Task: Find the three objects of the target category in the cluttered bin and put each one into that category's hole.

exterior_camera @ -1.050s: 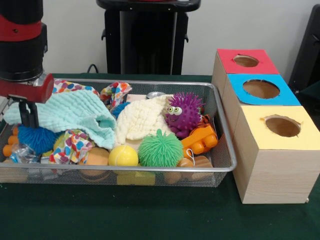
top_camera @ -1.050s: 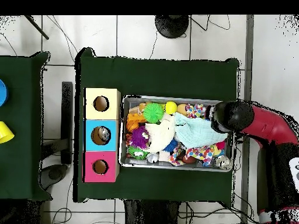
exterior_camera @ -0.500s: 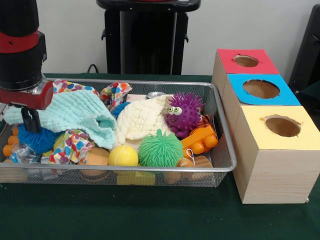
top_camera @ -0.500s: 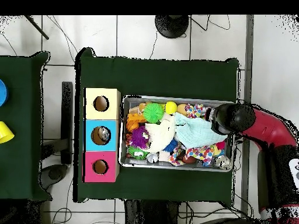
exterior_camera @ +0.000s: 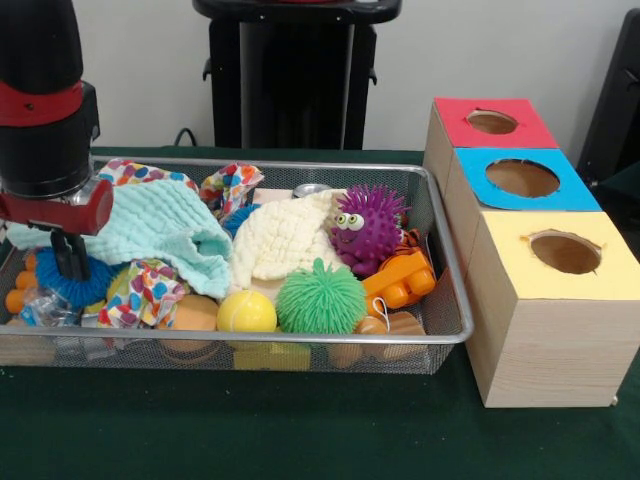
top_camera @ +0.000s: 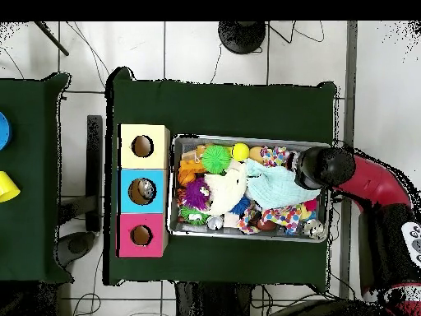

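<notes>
**Arm down at the bin's end, over the blue spiky ball**

The wire bin (exterior_camera: 448,330) sits on the green cloth, crammed w/ toys and rags. The gripper (exterior_camera: 68,255) hangs at the bin's left end in the front view, its dark tips right at a blue spiky ball (exterior_camera: 75,282), touching or nearly so. Can't tell if the fingers are spread or closed, or whether they've got hold of anything; they read as one dark stub against the ball.

Beside it a mint cloth (exterior_camera: 150,228) is draped over the pile, a cream cloth (exterior_camera: 285,240) next to that. Toward the other end: a purple spiky toy with eyes (exterior_camera: 368,226), a green spiky ball (exterior_camera: 320,298), a yellow ball (exterior_camera: 246,313) and an orange block toy (exterior_camera: 402,280). Bits of a spotted cloth (exterior_camera: 147,290) poke out here and there.

Just beside the bin stand three wooden boxes w/ round holes on top: red box (exterior_camera: 493,122), blue box (exterior_camera: 522,179), yellow box (exterior_camera: 560,253).

Much is buried. Stuff under the cloths is hidden, and the things along the bin's front wall show only dimly through the mesh. From overhead the arm's bulk (top_camera: 325,167) covers that end of the bin, so the tips can't be seen there at all.
</notes>
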Robot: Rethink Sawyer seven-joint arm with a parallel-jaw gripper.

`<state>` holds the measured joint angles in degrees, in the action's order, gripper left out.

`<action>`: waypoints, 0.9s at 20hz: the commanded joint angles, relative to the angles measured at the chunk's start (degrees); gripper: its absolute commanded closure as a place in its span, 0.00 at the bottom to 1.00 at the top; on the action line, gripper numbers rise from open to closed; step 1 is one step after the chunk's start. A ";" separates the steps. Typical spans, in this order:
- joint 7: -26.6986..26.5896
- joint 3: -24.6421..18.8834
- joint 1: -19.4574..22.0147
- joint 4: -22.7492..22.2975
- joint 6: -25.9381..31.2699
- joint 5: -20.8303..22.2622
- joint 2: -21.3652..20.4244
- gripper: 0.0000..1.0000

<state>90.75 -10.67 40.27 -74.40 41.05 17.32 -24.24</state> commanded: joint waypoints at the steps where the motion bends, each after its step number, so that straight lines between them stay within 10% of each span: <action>1: 5.49 -3.10 1.21 0.41 -3.46 -2.67 3.11 1.00; 18: 1.90 -2.87 1.58 0.16 -2.04 -2.82 1.62 1.00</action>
<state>90.75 -10.71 41.79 -74.39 39.56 15.12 -22.54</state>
